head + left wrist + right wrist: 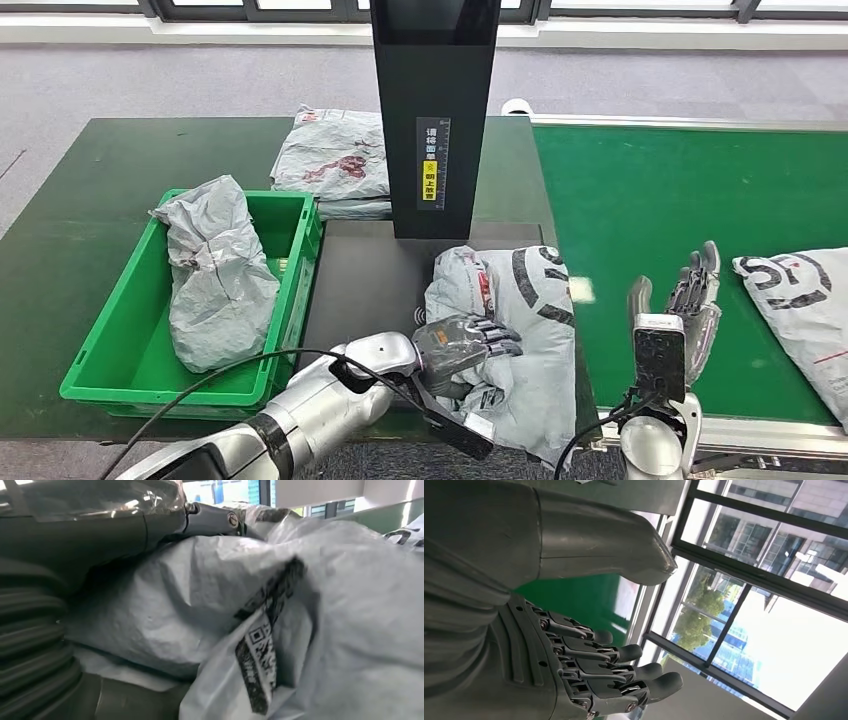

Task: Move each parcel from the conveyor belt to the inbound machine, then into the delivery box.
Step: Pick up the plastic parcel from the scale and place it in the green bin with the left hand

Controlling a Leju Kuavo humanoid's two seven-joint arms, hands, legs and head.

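Note:
A grey parcel with black lettering (520, 330) lies on the dark plate of the inbound machine (370, 270), hanging over the plate's near right edge. My left hand (462, 350) grips its crumpled near side; in the left wrist view the parcel (210, 610) bulges between thumb and fingers. My right hand (690, 300) is raised above the green conveyor belt (650, 190), fingers straight and apart, holding nothing; the right wrist view shows the same hand (589, 650). A second grey parcel (805, 310) rests on the belt at the right edge. The green delivery box (290, 300) holds one grey parcel (215, 275).
The machine's black upright column (433, 110) stands behind the plate. Another crumpled grey parcel with red marks (335, 160) lies on the dark green table behind the box. Beyond the table is grey floor and a window wall.

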